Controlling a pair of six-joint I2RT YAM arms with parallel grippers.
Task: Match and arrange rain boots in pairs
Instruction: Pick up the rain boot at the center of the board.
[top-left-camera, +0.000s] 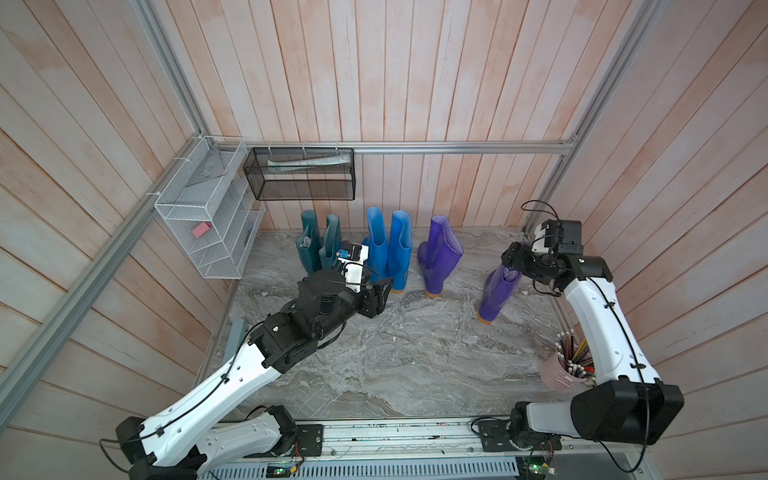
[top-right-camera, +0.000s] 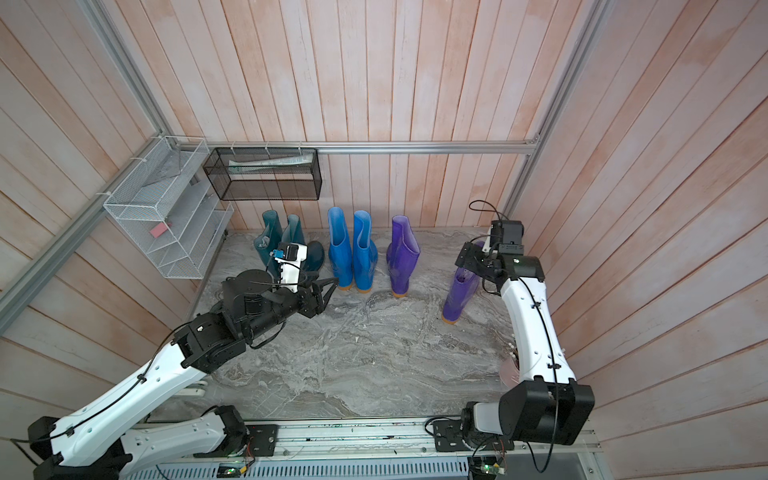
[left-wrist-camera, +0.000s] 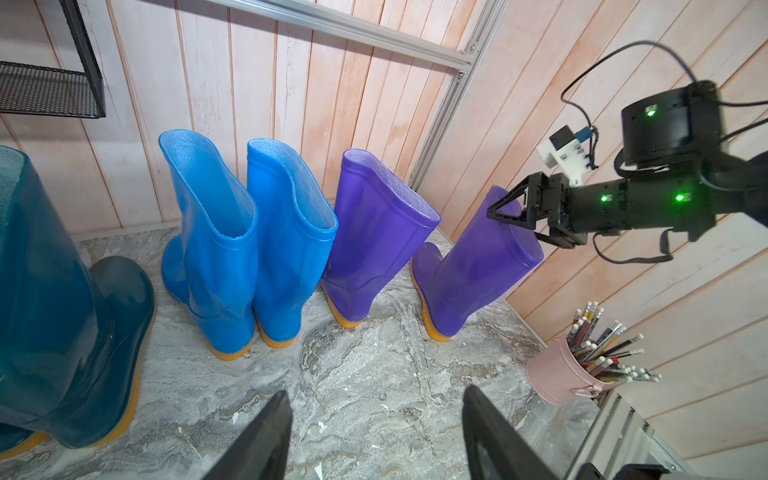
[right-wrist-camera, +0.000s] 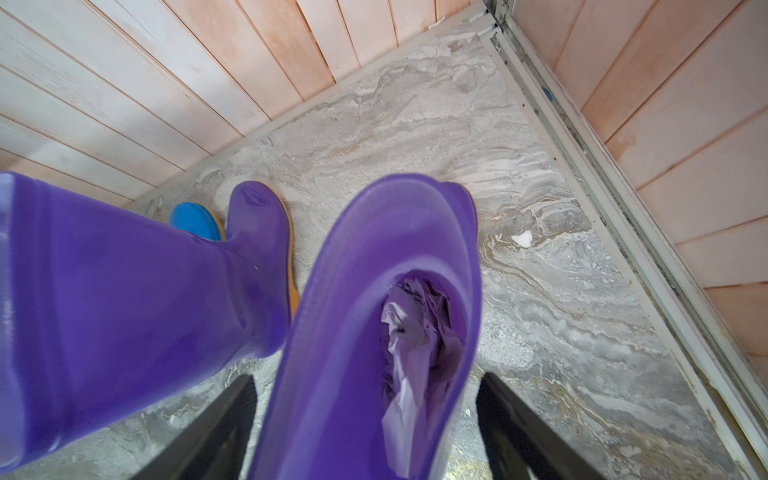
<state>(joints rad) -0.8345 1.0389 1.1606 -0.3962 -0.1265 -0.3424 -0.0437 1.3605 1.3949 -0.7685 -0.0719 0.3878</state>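
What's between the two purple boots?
Nothing: just bare marble floor between the back purple boot and the front purple boot, shown in both top views.

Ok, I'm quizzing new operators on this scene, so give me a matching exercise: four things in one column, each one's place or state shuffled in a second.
Column one
1. dark teal boots
2. bright blue boots
3. outer purple boot
4. pink cup

Column two
A. holds pencils
B. tilted, its top inside the open right gripper
C. nearest the white wire rack
D. upright in the middle of the row

Pairs: 1-C, 2-D, 3-B, 4-A
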